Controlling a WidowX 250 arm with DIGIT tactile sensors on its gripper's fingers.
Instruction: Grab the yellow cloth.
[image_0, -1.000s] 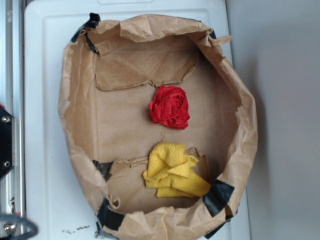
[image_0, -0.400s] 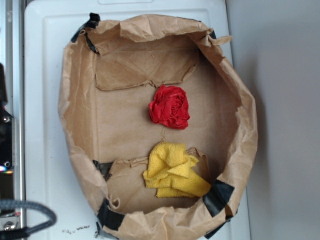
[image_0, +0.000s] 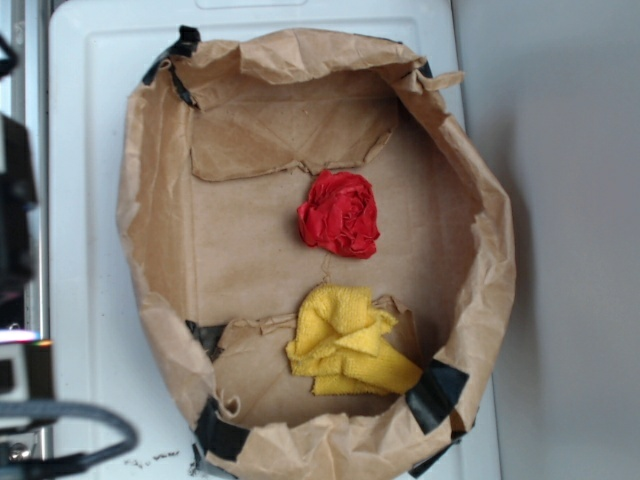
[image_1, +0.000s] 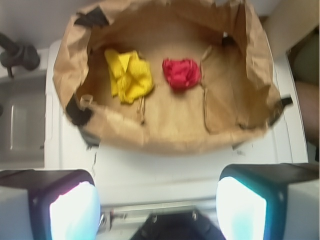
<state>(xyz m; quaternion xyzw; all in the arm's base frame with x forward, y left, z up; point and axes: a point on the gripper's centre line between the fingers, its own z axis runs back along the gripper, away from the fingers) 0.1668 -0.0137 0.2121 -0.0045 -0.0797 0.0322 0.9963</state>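
Note:
The yellow cloth (image_0: 345, 345) (image_1: 129, 75) lies crumpled on the floor of a brown paper bag (image_0: 490, 260) (image_1: 165, 142), at the near end in the exterior view. In the wrist view my gripper (image_1: 157, 200) is open, with its two pale fingers (image_1: 72, 210) wide apart and nothing between them. It hovers over the white board outside the bag's wall, well short of the cloth. In the exterior view only dark parts of the arm (image_0: 15, 200) show at the left edge; the jaws are out of frame there.
A red rose-shaped cloth ball (image_0: 340, 213) (image_1: 181, 73) sits mid-bag beside the yellow cloth. The bag's crumpled walls stand up all round, patched with black tape (image_0: 435, 390). The bag rests on a white board (image_0: 90, 300). A grey cable (image_0: 70, 415) loops at bottom left.
The dark arm parts at the left edge have come further into the exterior frame, and the grey cable loop has come further in at bottom left. Both cloths and the bag have stayed put.

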